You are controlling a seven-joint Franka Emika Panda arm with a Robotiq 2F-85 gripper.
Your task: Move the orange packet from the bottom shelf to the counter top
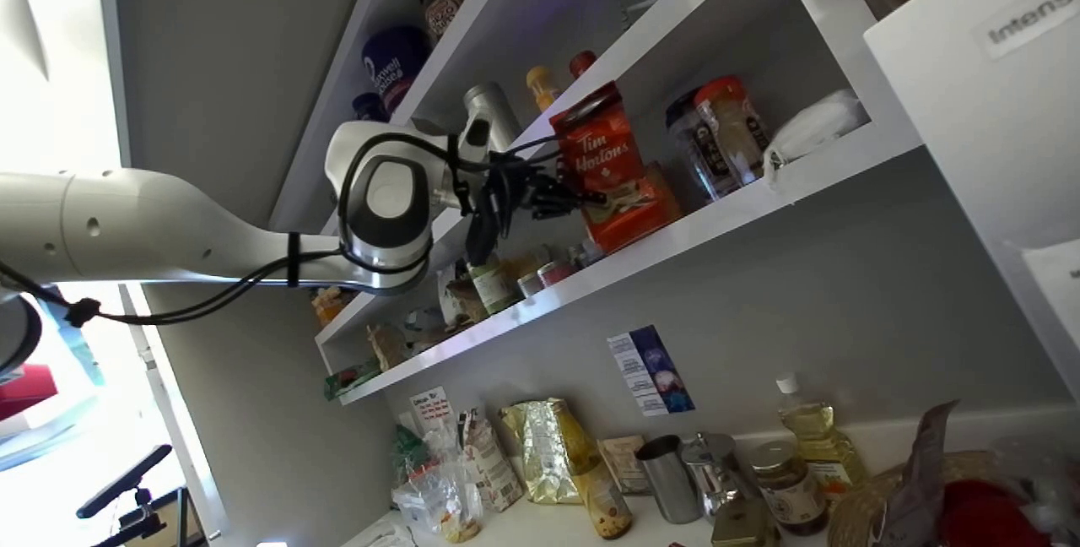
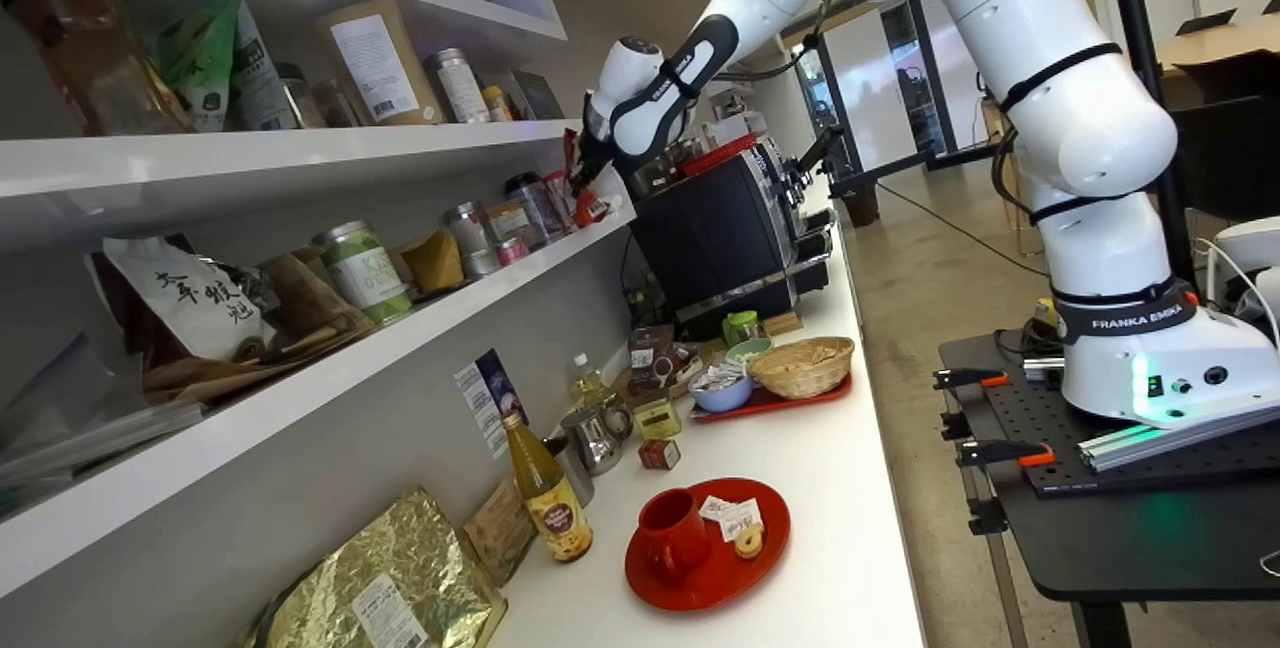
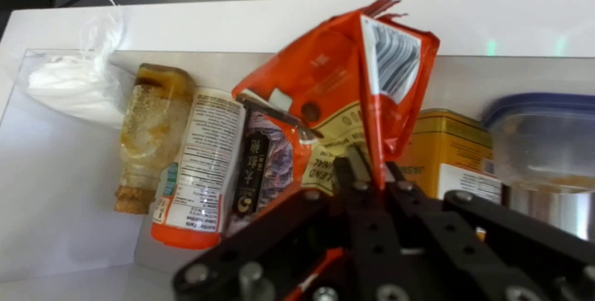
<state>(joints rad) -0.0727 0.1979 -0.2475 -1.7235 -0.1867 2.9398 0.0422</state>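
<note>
The orange packet [image 1: 601, 154], a glossy red-orange Tim Hortons pouch, stands tilted at the front of the bottom shelf [image 1: 726, 219]. Its top overlaps the higher board in that view. I cannot tell whether its base touches the shelf. In the wrist view the packet [image 3: 316, 73] fills the middle, with a barcode on one side. My gripper [image 3: 372, 175] is shut on a red upright fold of it; the gripper also shows in an exterior view [image 1: 578, 197]. In an exterior view the packet [image 2: 590, 209] is partly hidden by the gripper. The counter top [image 2: 820, 448] lies below.
The higher shelf board [image 2: 300, 153] runs close above the gripper. An orange-lidded bottle [image 3: 200, 166], a yellow-orange box [image 3: 448, 147] and a blue-lidded container [image 3: 544, 143] crowd the packet. A red plate [image 2: 765, 568], a yellow bottle [image 2: 545, 488] and a gold bag [image 2: 400, 558] occupy the counter.
</note>
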